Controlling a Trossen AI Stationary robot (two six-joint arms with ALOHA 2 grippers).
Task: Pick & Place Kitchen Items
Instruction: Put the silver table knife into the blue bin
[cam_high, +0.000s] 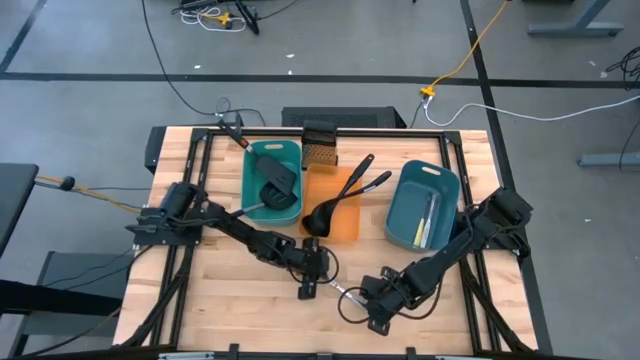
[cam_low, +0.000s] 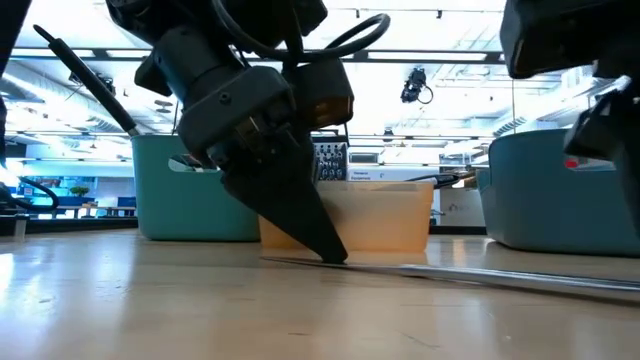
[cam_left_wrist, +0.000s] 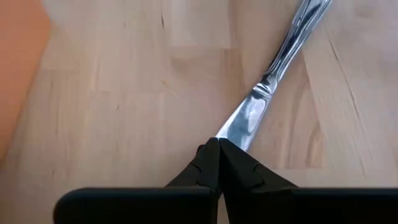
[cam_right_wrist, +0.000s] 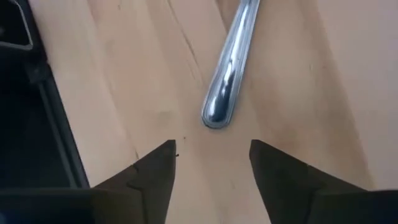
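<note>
A silvery table knife (cam_left_wrist: 273, 74) lies flat on the wooden table near its front middle. My left gripper (cam_left_wrist: 217, 148) is shut, with its tips partway along the knife's blade; it slants down onto the table in the low view (cam_low: 335, 252). My right gripper (cam_right_wrist: 211, 155) is open just short of the knife's rounded handle end (cam_right_wrist: 219, 112), one finger on either side of the knife's line, touching nothing. Both grippers show in the high view, the left (cam_high: 309, 288) and the right (cam_high: 352, 298). My left gripper has its shut fingertips on the middle part of the knife's blade (cam_left_wrist: 233, 132), coming from above at a slant. The knife lies flat on the table, along the line of the fingers. Whether the blade is caught between the fingers or only pressed under them, I cannot tell.
A teal tray (cam_high: 250, 195) holds black-headed spatulas, an orange tray (cam_high: 345, 228) holds two black ladles, and a blue tray (cam_high: 405, 210) holds pale cutlery, all behind the grippers. A dark mesh box (cam_high: 318, 152) stands at the far edge. Bare wood lies at the front left.
</note>
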